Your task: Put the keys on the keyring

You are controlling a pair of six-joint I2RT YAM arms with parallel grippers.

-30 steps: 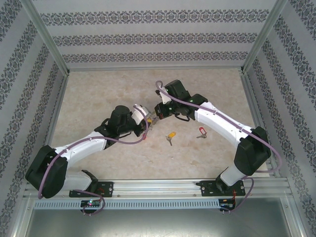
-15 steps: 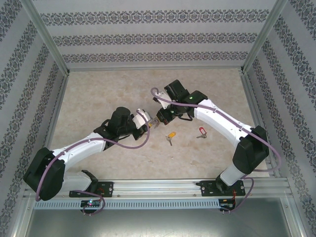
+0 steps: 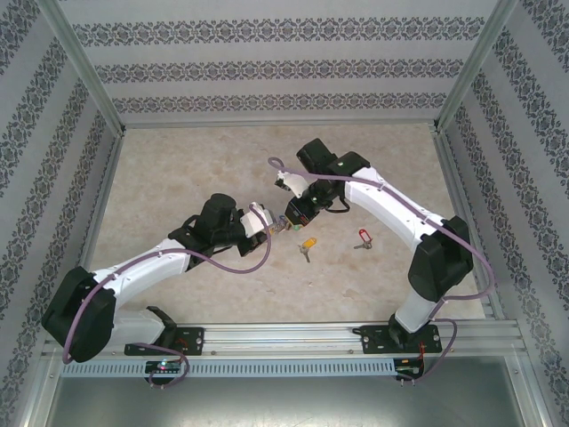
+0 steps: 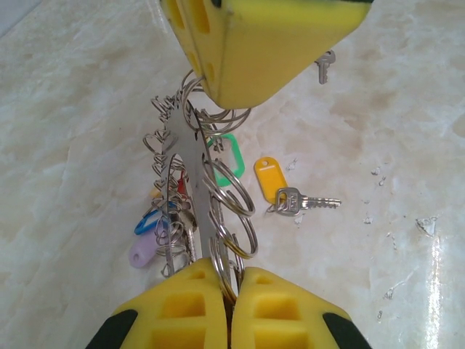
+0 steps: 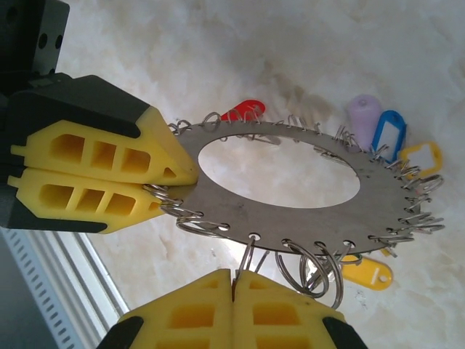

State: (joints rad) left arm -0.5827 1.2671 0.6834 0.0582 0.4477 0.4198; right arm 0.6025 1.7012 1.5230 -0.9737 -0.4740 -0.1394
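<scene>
Between left end effector (image 5: 174, 182) and right end effector (image 5: 232, 278) — keyring (image 5: 327, 222) clamped.

The pale marbled table (image 3: 178, 165) bears a yellow-tagged key (image 3: 308, 244) and a red-tagged key (image 3: 361, 237).

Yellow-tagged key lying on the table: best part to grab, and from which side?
Probably the yellow tag, from straight above, closing across its narrow width. The key lies flat on the marble table, its thin blade offering little edge; the tag looks thicker and lies apart from the keyring.
</scene>
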